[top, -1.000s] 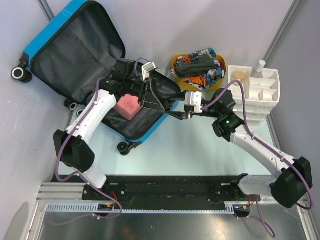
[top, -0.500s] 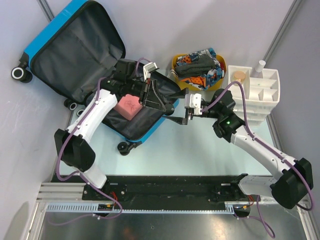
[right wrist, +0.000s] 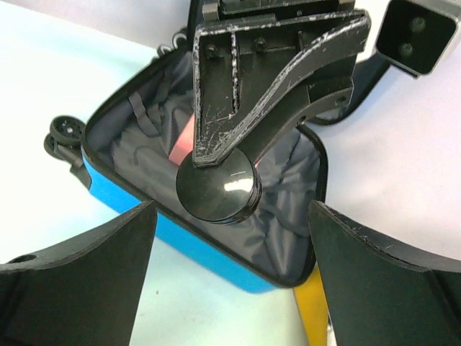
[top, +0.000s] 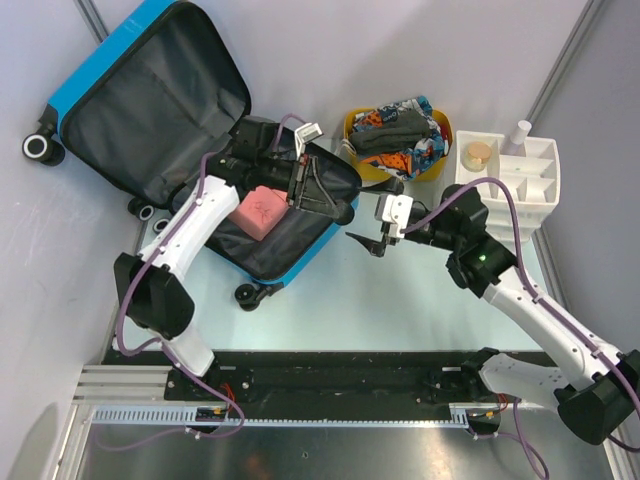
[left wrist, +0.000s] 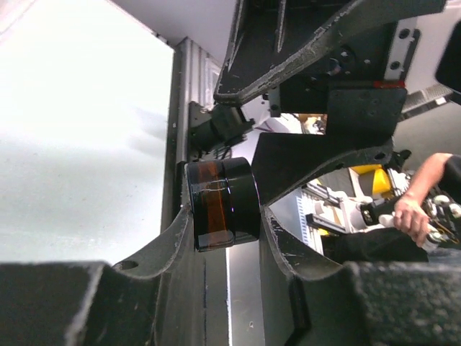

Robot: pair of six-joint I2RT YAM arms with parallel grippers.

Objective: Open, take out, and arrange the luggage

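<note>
The bright-blue hard-shell suitcase (top: 296,266) lies open at the far left, grey lining up. Over its near half the left gripper (top: 325,192) pinches a small amber glass jar with a black lid (left wrist: 220,203) at its fingertips. The right gripper (top: 368,213) hangs just to the right, spread wide and empty. That shallow pinch worries me: a knock between the arms could drop the jar.
</note>
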